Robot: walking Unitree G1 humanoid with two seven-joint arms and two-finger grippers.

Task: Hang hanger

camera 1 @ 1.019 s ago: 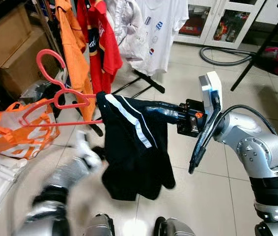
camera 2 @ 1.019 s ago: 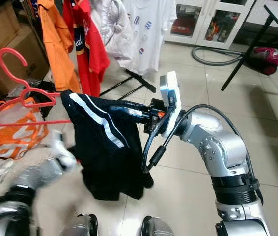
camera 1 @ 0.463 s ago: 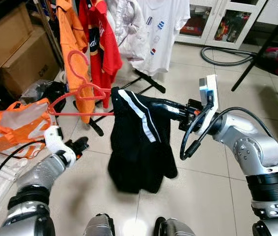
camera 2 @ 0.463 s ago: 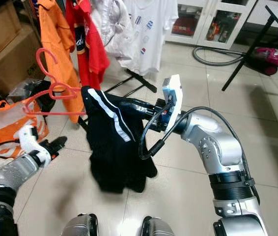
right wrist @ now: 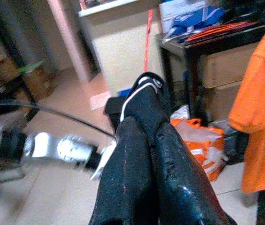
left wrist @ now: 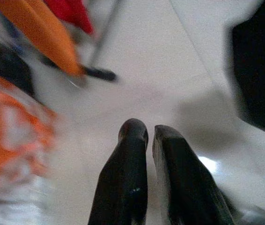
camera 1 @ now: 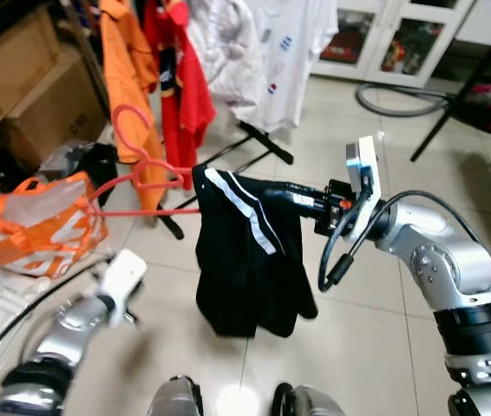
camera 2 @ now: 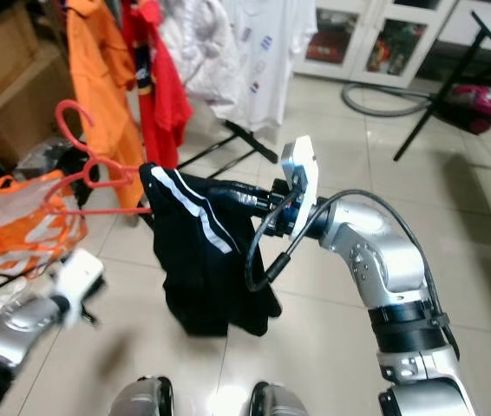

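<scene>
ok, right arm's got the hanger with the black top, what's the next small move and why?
Probably raise and extend the right gripper toward the clothes rack. The red hanger, loaded with the black garment, has its hook free in the air, below and short of the hanging clothes. The left gripper is moving in the air.

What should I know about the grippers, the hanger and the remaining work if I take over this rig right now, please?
Right gripper: extended forward, jaws shut on the black garment, which hangs on the pink hanger and drapes toward the floor.
Left gripper: well above the floor, jaws shut, holding nothing; its arm looks blurred in the head views.
The hanger's hook points up, beside the orange shirt on the clothes rack, but is hooked on nothing.
Done: the garment is on the hanger and lifted.
Left: bring the hook over the rack's rail, which is out of view above, seat it and let go.
</scene>
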